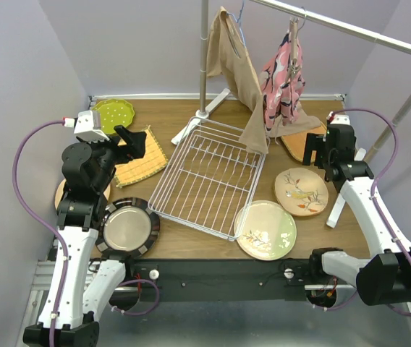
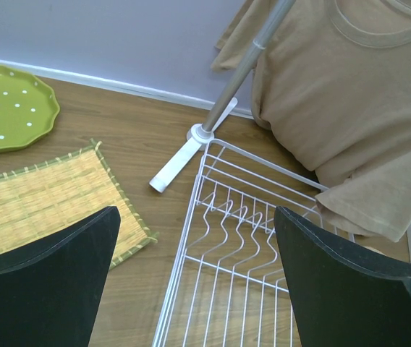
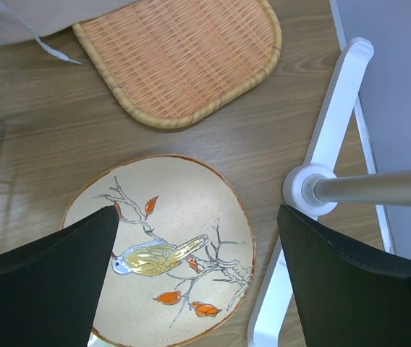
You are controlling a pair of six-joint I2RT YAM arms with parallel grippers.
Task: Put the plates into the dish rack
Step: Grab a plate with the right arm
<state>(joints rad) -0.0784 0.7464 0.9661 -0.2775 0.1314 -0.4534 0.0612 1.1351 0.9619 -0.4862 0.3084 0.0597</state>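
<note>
The white wire dish rack (image 1: 209,177) lies in the middle of the table with nothing in it; its left rim (image 2: 182,238) shows in the left wrist view. Plates lie flat around it: lime green with white dots (image 1: 115,112) (image 2: 6,108) at the back left, dark-rimmed silvery (image 1: 127,225) front left, pale-green floral (image 1: 265,230) front right, and a tan bird plate (image 1: 301,191) (image 3: 184,217) on the right. A cream plate (image 1: 61,194) is mostly hidden under the left arm. My left gripper (image 1: 127,141) (image 2: 198,289) is open and held nearly level, high above the table left of the rack. My right gripper (image 1: 320,153) (image 3: 195,282) hangs open above the bird plate.
A yellow woven mat (image 1: 142,155) (image 2: 46,195) lies left of the rack, and an orange woven mat (image 1: 299,141) (image 3: 180,58) at the back right. A white clothes-rail stand (image 1: 204,65) (image 3: 336,108) carries a tan shirt (image 1: 245,79) drooping onto the rack's far corner and a pink garment (image 1: 281,79).
</note>
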